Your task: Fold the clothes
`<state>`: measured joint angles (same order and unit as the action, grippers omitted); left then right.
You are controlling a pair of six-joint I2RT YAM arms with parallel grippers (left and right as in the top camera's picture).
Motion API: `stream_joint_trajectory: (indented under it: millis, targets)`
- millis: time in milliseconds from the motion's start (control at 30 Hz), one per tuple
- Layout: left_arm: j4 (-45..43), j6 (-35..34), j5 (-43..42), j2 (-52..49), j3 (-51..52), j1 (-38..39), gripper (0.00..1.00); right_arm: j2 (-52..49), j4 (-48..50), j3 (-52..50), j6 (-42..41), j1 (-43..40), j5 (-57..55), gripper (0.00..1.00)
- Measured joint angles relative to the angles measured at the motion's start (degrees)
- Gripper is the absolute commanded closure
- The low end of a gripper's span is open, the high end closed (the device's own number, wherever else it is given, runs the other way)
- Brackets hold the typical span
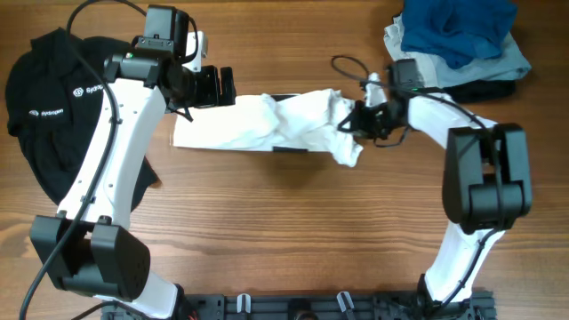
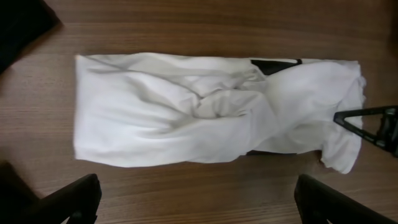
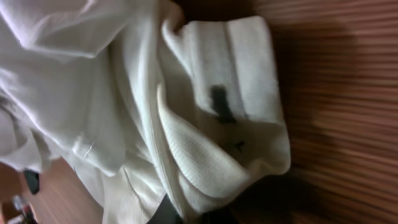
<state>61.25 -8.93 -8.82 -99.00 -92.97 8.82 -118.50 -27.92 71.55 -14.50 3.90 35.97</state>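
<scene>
The white T-shirt (image 1: 267, 124) lies on the table (image 1: 267, 222) just beside the black shirt (image 1: 44, 98). It is already narrowed into a long band running away from that shirt, flat at the near end and bunched and twisted at the far end. The right gripper (image 1: 360, 120) sits at that far, bunched end with its jaws together. In the wrist view a thick ribbed fold runs right into them, so it looks clamped on the T-shirt. The left gripper (image 1: 215, 87) hangs over the end nearest the black shirt with its fingers spread wide, holding nothing. The step appears to be folding the far end back toward the black shirt. To do it well, the pinch should take every layer of the twisted bundle, or a loose flap will trail. The lift should be only high enough to clear the lower layer, with the arc in line with the band so the edges meet. The open left gripper could press the near end down so the band does not slide toward the black shirt
</scene>
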Motion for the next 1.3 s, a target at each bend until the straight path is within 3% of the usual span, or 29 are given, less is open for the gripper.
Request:
stream_joint_trajectory:
  millis: [233,400,633,867,1167,1200,1300]
  targets:
    - [0.02,0.00,0.57,-0.02,0.00,0.00,0.00,11.17,-5.49,-0.55,0.55,-10.78,-0.70,0.96]
    - [0.02,-0.02,2.64,-0.02,0.00,0.00,0.00,21.62,-9.81,-0.50,1.60,-12.22,-2.80,0.96]
    - [0.02,-0.02,5.38,-0.02,0.00,0.00,0.00,24.55,-9.11,0.24,1.46,0.42,-8.09,0.96]
    - [0.02,-0.02,6.01,-0.02,0.00,0.00,0.00,24.55,-0.20,0.26,-2.43,16.22,-16.39,0.96]
    - [0.02,-0.02,6.01,-0.02,0.00,0.00,0.00,16.83,13.51,0.87,-8.09,24.59,-18.91,0.96]
    - [0.02,-0.02,6.01,-0.02,0.00,0.00,0.00,14.73,14.21,0.90,-8.68,24.98,-18.10,0.95]
    - [0.02,-0.02,6.01,-0.11,0.02,0.00,0.00,9.25,15.21,1.31,-9.81,26.05,-15.58,0.80]
